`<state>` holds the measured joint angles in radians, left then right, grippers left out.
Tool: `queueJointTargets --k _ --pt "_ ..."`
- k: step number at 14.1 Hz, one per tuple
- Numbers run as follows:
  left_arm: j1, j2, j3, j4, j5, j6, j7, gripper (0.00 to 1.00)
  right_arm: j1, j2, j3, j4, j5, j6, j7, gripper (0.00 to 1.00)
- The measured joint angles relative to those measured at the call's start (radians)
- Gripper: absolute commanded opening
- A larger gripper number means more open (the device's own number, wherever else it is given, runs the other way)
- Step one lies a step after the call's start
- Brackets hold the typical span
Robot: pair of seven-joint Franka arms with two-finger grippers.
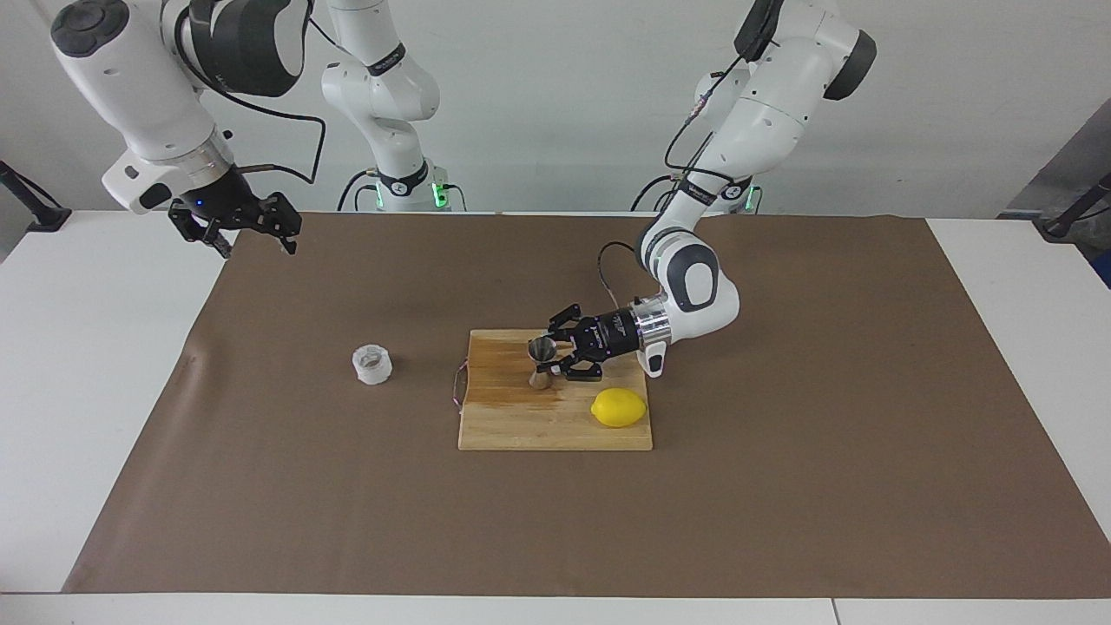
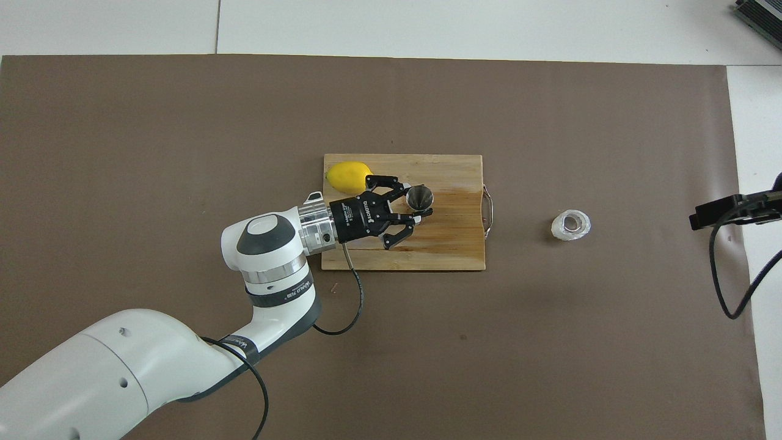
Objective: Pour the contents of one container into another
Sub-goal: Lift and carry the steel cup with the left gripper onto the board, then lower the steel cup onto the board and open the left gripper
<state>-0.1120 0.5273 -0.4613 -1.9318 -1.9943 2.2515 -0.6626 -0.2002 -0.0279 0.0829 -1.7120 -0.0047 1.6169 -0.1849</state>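
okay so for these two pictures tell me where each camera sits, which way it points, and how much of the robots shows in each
Facing view: high across the table, looking at the robots; both arms show, left gripper around the jigger on the cutting board, right gripper waiting raised.
Overhead view: above the robots' end, looking steeply down; the left arm shows, the right gripper only at the edge.
Shared: jigger, lemon, plastic cup, half a turn apart.

Little lettering shows, and almost none of it reads. The black body of the left hand [image 2: 410,209] bears a white printed word, too small to make out. The dark band round the left arm's wrist joint [image 2: 282,297] carries white lettering, likewise unreadable. Nothing lying on the bench [image 2: 183,30] shows any label or number.
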Motion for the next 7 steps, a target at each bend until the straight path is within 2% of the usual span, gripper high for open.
queueJointTargets --k 4,7 --pt "-0.008 0.0 0.001 0.0 -0.006 0.024 0.002 0.53 0.0 0.0 0.0 0.0 0.0 0.0 0.0 1.0" --pt "-0.01 -0.002 0.006 0.0 -0.007 0.031 0.003 0.7 0.0 0.0 0.0 0.0 0.0 0.0 0.0 1.0"
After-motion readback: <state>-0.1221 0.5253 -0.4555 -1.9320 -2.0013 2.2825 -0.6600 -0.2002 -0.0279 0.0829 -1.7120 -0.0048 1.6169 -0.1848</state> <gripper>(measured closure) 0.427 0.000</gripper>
